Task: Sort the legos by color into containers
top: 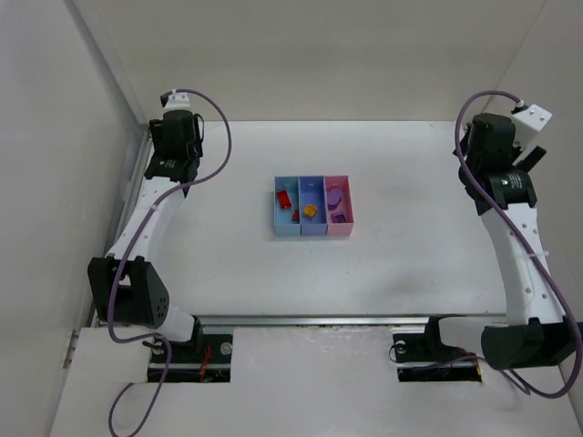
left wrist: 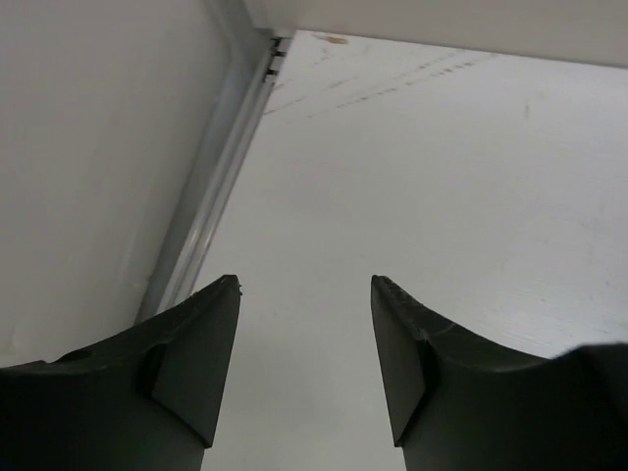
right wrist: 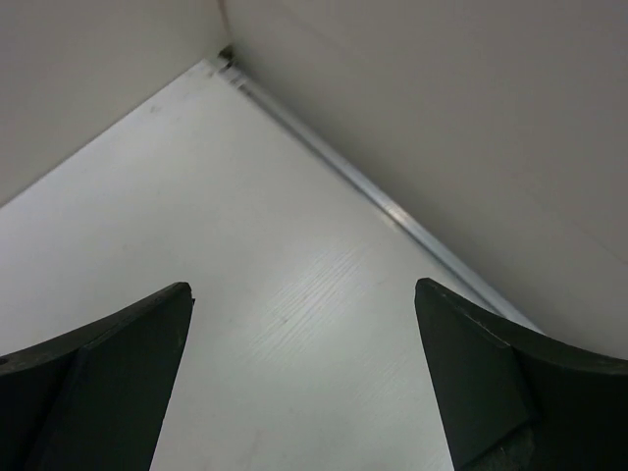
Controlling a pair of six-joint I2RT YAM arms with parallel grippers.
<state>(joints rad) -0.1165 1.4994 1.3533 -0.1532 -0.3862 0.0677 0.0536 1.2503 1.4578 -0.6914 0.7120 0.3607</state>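
A white table [top: 401,264] fills the space, boxed in by pale walls [top: 55,164] on three sides.

Between the two grippers, and nearer the arm bases than either of them, the containers [top: 313,206] stand in a joined row at mid-table. They are well apart from both grippers. The light blue bin [top: 278,218] is at the end toward the left gripper [left wrist: 304,285] and holds a red brick [top: 284,198]. The periwinkle bin [top: 314,187] in the middle holds the yellow-orange brick [top: 311,210]. A second red brick [top: 296,215] sits at the wall these two bins share, and which side it lies on cannot be told. The pink bin [top: 338,182], at the end toward the right gripper [right wrist: 304,289], holds the purple brick [top: 335,194].

Farther out, the left gripper hangs by the far left corner, its jaws parted with only bare table between them. A metal rail [left wrist: 211,196] runs along the wall just beyond its left finger.

The right gripper is at the far right corner with its jaws spread wide and nothing in them.
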